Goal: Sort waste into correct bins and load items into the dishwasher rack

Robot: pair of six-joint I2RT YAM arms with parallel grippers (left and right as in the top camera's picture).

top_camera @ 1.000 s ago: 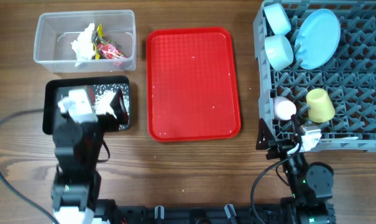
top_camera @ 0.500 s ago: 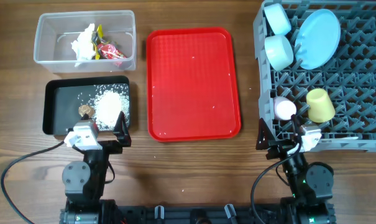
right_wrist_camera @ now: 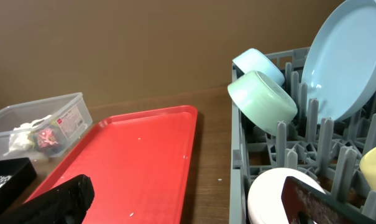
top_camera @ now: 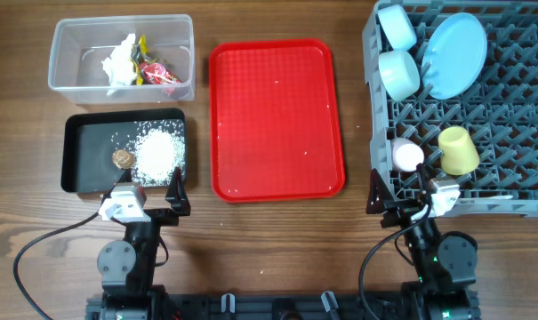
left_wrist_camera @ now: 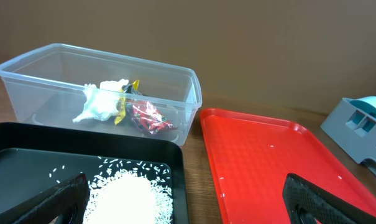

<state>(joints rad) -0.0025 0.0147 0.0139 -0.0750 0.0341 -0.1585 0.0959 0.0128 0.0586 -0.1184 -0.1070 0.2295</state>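
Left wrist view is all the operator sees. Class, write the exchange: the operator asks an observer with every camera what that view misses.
Operator: What sits in the dishwasher rack?
Observer: A pale blue plate, two pale blue bowls, a small pink cup and a yellow cup.
Operator: Anything in the black tray besides rice?
Observer: A round brown food piece, left of the rice.
Operator: Where is the right gripper?
Observer: Beside the rack's near left corner, its fingers apart.

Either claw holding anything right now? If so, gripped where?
Nothing is held. Left claw and right claw are both open, with nothing between their fingers.
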